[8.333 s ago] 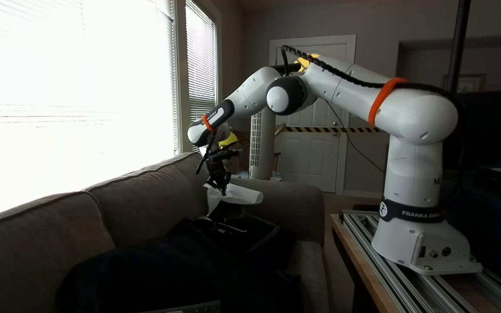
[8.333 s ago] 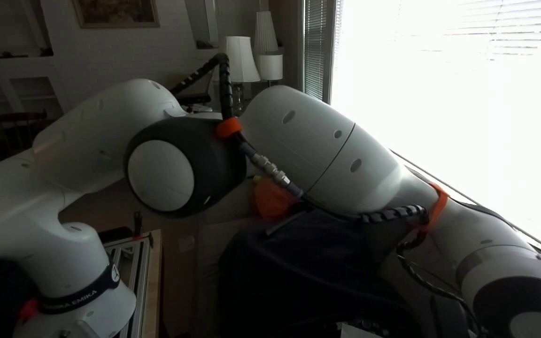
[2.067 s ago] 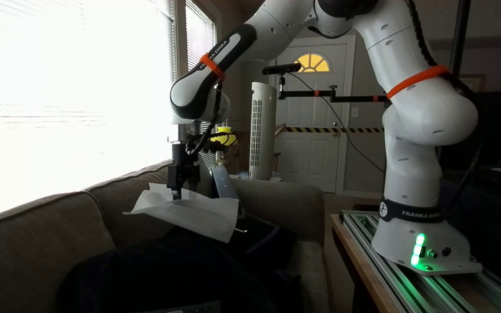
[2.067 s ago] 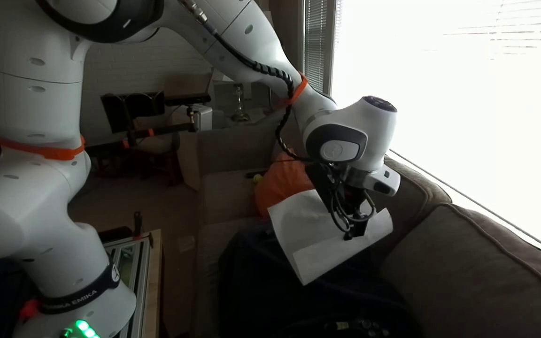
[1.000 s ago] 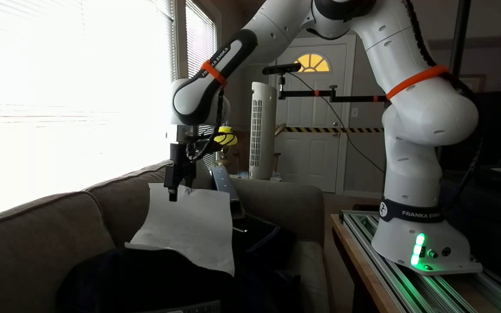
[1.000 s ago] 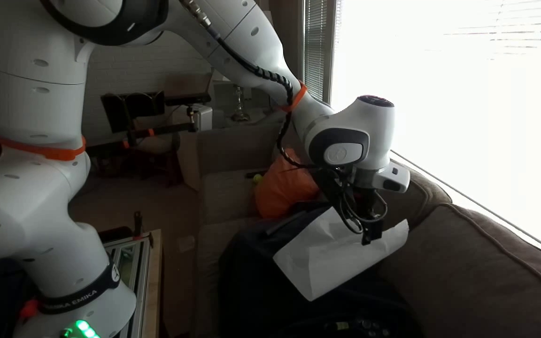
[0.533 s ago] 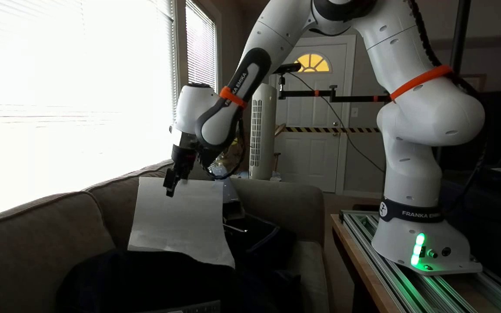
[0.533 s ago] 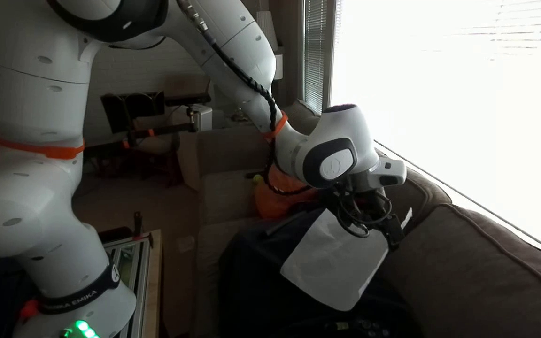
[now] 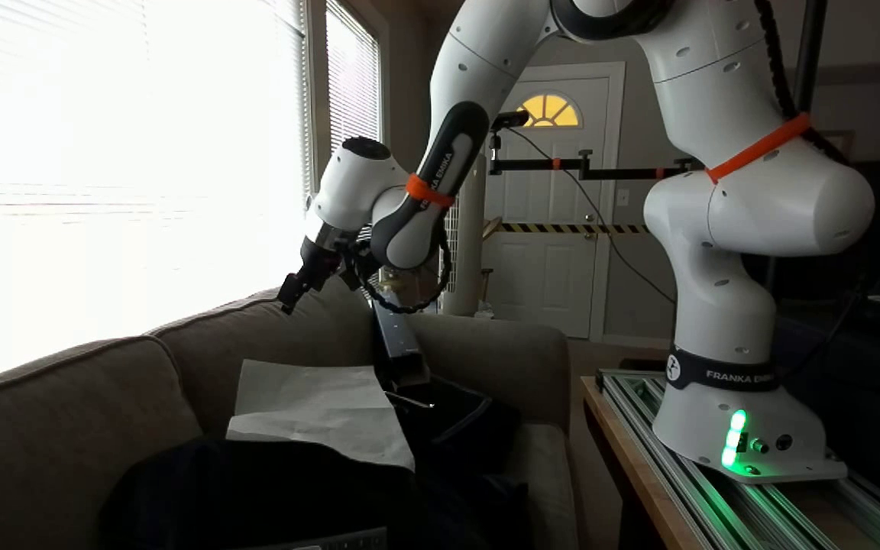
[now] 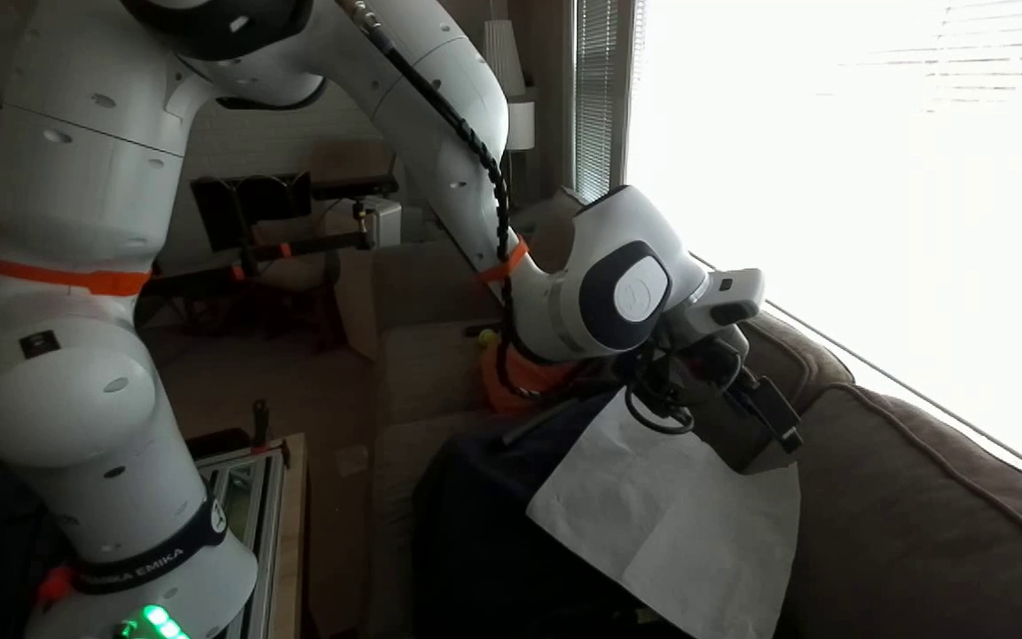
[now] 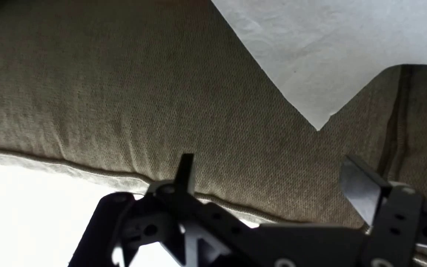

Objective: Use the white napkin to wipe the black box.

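The white napkin (image 9: 318, 405) lies spread and creased over dark cloth and against the sofa back, and in an exterior view the napkin (image 10: 680, 524) reaches below my hand. My gripper (image 11: 267, 155) stands open with nothing between its fingers; in the wrist view only sofa fabric shows between them, with a napkin corner beyond. In an exterior view the gripper (image 9: 287, 296) hangs tilted above the napkin, apart from it, near the sofa's top edge. A dark, box-shaped thing (image 9: 400, 344) with a grey face leans in the sofa corner; I cannot tell whether it is the black box.
The sofa back (image 9: 104, 412) rises close to my gripper, with the bright window behind it. Dark cloth (image 9: 257, 496) covers much of the seat. A sofa arm (image 9: 493, 359) bounds the far end. An orange bag (image 10: 511, 390) sits partly behind my arm.
About two seconds ago the napkin hung from my gripper. Since then it has come free and sunk lower, while the gripper has risen and tilted its fingers toward the window.
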### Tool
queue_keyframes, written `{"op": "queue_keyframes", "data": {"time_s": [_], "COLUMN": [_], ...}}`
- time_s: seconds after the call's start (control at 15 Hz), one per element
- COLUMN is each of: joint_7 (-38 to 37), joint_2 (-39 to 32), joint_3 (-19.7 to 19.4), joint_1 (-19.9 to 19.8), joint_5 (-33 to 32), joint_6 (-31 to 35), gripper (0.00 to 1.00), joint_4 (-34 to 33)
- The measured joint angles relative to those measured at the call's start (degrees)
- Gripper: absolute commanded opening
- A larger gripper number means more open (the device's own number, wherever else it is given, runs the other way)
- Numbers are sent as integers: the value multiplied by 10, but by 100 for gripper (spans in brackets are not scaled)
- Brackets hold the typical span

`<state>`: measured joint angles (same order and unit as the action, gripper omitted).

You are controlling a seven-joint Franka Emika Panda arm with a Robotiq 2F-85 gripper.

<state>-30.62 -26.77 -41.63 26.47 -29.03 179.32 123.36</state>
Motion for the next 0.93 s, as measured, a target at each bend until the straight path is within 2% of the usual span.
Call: {"op": "queue_keyframes", "data": {"time_s": [0.13, 0.2, 0.4, 0.53, 0.73, 0.87, 0.93], "joint_7": [-5, 1, 38, 74, 145, 205, 228], "joint_2": [7, 17, 74, 126, 204, 242, 254], "joint_3": [-19, -14, 29, 82, 179, 228, 243], "joint_1": [34, 40, 30, -6, -94, -150, -170], "joint_5": [0, 1, 7, 8, 25, 60, 74], "joint_6": [-81, -125, -267, -365, -511, -581, -596], "gripper": [100, 100, 100, 100, 100, 100, 100], "joint_4": [5, 7, 16, 17, 16, 16, 16]}}
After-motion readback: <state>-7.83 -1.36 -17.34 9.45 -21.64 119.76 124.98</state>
